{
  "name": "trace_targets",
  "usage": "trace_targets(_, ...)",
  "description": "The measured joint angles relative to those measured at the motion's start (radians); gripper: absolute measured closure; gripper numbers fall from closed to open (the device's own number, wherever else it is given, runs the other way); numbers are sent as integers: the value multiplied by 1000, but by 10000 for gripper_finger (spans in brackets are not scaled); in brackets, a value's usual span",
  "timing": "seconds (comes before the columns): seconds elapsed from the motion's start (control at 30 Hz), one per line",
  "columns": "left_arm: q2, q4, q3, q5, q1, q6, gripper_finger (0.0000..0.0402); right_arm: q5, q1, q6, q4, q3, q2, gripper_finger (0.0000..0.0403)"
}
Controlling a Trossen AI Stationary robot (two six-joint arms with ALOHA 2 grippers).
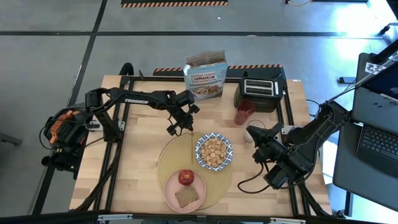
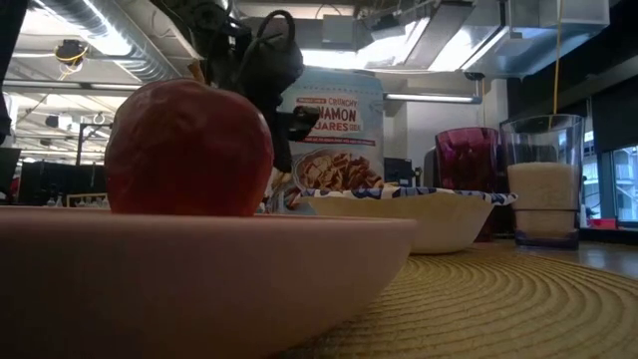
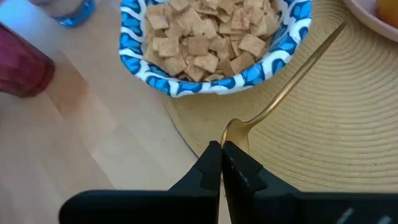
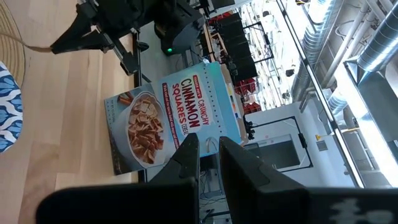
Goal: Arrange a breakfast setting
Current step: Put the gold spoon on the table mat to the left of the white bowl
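A round tan placemat (image 1: 171,163) bears a blue-and-white bowl (image 1: 214,151) of cereal squares and a pink plate (image 1: 170,193) with a red apple (image 1: 185,177) and a toast slice (image 1: 186,196). A red cup (image 1: 244,113) and a milk glass (image 2: 543,179) stand beyond the bowl. My left gripper (image 1: 176,126) is at the placemat's far left edge, shut on a gold spoon (image 3: 286,87). My right gripper (image 1: 261,152) is to the right of the bowl, slightly open and empty; it also shows in its own wrist view (image 4: 208,149). My left gripper pinches the spoon's wide, rounded end (image 3: 236,132) between its two fingers, at their tips. The fingers come slanting down from the far left and lie roughly along the spoon. The thin handle (image 3: 311,56) stretches over the placemat, past the bowl, toward the pink plate; whether it rests there I cannot tell.
A blue cinnamon cereal box (image 1: 206,74) and a black toaster (image 1: 260,93) stand at the table's far edge. Bare wood lies left of the placemat (image 1: 140,155). A laptop (image 1: 379,140) sits off the table's right side.
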Motion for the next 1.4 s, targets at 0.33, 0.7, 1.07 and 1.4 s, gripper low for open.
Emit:
trace_targets(0.33,10,189,-143,-41,1,-17,401,-1,0,0,1,0,0,370)
trace_targets(0.7,9,275,-179,12,-1,-31,401,8,0,0,1,0,0,370)
trace_targets(1.07,9,309,-179,38,0,-33,402,6,0,0,1,0,0,370)
trace_targets(1.4,9,309,-179,51,0,-33,401,6,0,0,1,0,0,370)
